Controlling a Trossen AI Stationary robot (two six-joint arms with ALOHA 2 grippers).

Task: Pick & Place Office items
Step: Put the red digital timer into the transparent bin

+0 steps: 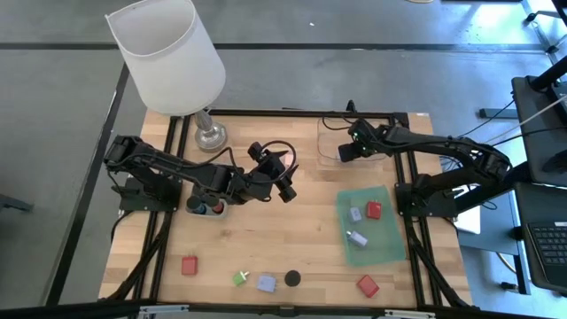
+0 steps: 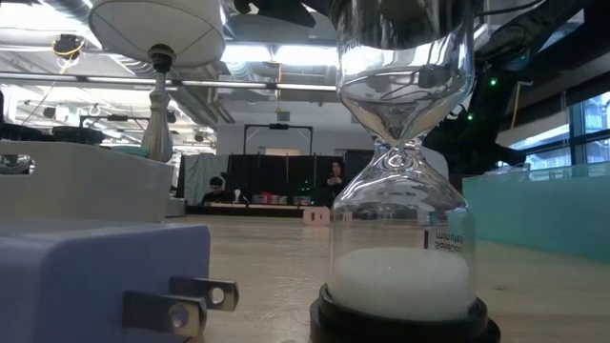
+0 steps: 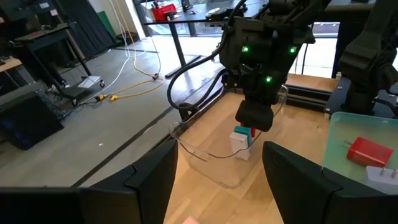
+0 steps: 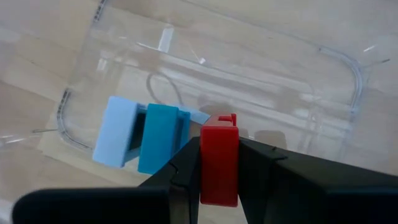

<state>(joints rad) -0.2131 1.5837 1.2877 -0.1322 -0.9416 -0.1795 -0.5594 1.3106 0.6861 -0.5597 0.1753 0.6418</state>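
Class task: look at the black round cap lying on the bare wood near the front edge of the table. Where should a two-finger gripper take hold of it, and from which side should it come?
Grip the black round cap across its width, at two opposite points on its rim, coming straight down from above. It appears to lie flat on the table, and being round, any finger angle would probably do. The lilac-blue block sits close beside it, so the fingers are best kept off that side.

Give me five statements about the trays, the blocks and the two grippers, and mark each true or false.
1. The right gripper holds a red block over the clear tray. True.
2. The clear tray is empty. False: a light blue block and a teal block lie in it.
3. The green tray holds a red block. True.
4. The left gripper is shut on a black cap. False: it is open and holds nothing.
5. The lamp stands on the green tray. False: it stands on the table.
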